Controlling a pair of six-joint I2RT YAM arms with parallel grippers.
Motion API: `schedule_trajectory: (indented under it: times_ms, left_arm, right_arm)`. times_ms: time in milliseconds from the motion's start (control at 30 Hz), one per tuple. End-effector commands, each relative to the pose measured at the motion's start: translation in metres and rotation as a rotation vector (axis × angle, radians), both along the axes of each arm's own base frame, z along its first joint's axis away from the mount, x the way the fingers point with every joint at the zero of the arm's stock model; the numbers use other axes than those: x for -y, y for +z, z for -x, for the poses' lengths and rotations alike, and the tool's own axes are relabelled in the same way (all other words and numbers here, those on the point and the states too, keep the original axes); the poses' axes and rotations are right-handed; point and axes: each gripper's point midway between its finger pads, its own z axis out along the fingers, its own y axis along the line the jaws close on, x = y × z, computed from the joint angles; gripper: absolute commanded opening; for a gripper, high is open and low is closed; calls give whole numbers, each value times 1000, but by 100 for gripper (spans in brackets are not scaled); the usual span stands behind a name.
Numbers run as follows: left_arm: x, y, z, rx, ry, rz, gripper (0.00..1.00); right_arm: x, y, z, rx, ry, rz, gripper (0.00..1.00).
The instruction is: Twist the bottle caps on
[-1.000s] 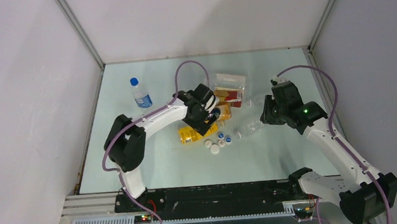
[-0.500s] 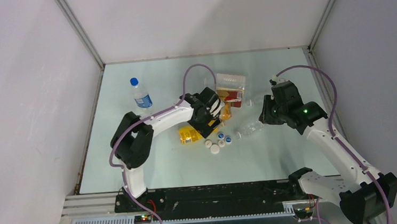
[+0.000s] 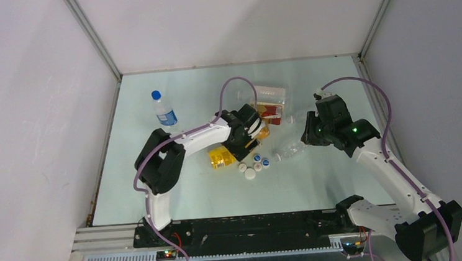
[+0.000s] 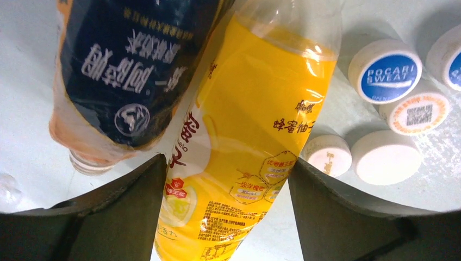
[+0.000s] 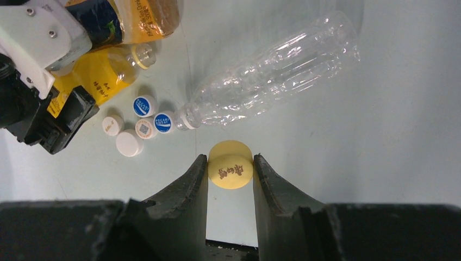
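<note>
Yellow bottle (image 4: pixel 244 141) now sits between the lowered left gripper's (image 4: pixel 226 164) narrowed jaws, grip unclear. Orange bottle (image 4: pixel 125 70) crowds its left finger and loose caps (image 4: pixel 385 70) lie right. Right gripper (image 5: pixel 230 163) pinches yellow cap (image 5: pixel 230 172), clear bottle (image 5: pixel 272 70) ahead.

Both arms are being shown as white tubular links joined by bulky black joint housings. The left arm (image 3: pixel 195 138) and the right arm (image 3: pixel 389 171) are each being trailed by a thin purple cable (image 3: pixel 237 78) along their length. A small green light (image 3: pixel 354 129) is being displayed on a black housing of the right arm. The fingers (image 4: pixel 108 217) of the left gripper (image 4: pixel 227 160) and of the right gripper (image 5: pixel 230 160) are being rendered as matte dark grey wedges. Small screws (image 5: pixel 53 33) are being shown in the left gripper's white block (image 5: pixel 38 41).
</note>
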Motion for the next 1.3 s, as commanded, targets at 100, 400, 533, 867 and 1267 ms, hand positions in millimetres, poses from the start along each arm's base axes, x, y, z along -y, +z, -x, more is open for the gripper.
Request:
schedule_trajectory:
  times_ms: [100, 400, 533, 867, 1267]
  left_arm:
    - [-31, 10, 32, 1, 104, 0, 61]
    - [-50, 3, 81, -77, 282, 93, 72]
    - [-50, 5, 80, -42, 287, 133, 83]
    - [-37, 4, 64, 10, 168, 70, 92]
    - [-42, -10, 69, 14, 162, -7, 87]
  right_arm:
    - [-6, 6, -7, 34, 24, -28, 4]
    - [-12, 5, -5, 21, 52, -46, 4]
    - [-17, 4, -4, 14, 79, -63, 4]
    - [-22, 3, 0, 2, 113, -75, 5]
    - [-25, 2, 1, -4, 132, -77, 5]
